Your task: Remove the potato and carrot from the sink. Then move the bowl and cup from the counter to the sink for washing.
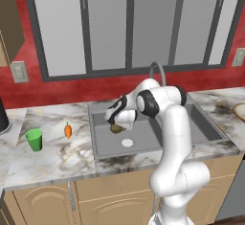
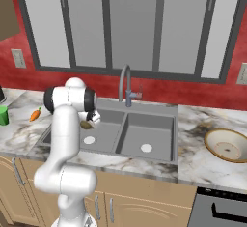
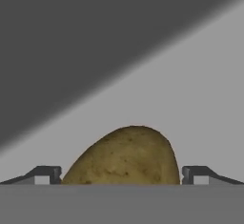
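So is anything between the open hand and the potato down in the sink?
Nothing visible. The potato lies on the sink floor directly between the open hand's two fingertips, with bare grey basin around it.

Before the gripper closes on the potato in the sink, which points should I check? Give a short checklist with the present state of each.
1. Gripper open: ok.
2. Potato sits between the two fingertips: ok.
3. Potato in the left basin of the sink, beside the drain: ok.
4. Carrot already out, lying on the counter: ok.
5. Fingertips low enough around the potato: cannot tell.
6. Cup and bowl moved to the sink: not ok, both on the counter.
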Robot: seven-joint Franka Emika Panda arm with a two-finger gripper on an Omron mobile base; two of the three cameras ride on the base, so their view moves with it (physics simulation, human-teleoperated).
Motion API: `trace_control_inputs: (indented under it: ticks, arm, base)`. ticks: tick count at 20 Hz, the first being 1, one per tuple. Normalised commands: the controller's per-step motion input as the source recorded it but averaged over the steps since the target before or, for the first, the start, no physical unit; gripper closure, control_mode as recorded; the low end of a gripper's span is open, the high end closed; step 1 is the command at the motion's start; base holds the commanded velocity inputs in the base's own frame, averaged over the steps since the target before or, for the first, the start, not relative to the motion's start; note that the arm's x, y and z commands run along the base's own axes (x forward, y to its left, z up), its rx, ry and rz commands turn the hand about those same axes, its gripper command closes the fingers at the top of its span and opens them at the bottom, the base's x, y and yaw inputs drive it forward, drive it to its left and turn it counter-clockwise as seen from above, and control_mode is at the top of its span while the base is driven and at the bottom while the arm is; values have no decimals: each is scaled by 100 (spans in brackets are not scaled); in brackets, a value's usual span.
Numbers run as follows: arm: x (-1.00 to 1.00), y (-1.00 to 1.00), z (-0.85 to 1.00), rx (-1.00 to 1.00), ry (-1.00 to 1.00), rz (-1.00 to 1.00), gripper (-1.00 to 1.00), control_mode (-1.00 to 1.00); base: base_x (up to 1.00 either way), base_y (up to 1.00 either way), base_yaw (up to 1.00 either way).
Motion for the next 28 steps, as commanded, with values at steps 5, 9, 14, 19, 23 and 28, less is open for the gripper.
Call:
trace_control_inputs:
  ticks: [5,9,14,19,23,28]
  arm:
    - [-5,1,-23,0,11,-3,-100,-100]
    - [-21,5,-24,0,11,-4,-100,-100]
    - [-25,2,-22,0,6,-5,-100,-100]
    - [-22,0,-24,0,5,-4,100,-100]
    - [-15,0,-28,0,9,-5,100,-100]
    - [-13,-6,-18,0,5,-4,100,-100]
  base:
    - [0,0,0]
    - [0,0,0]
    - [0,0,0]
    - [0,0,0]
    - [0,0,0]
    - [0,0,0]
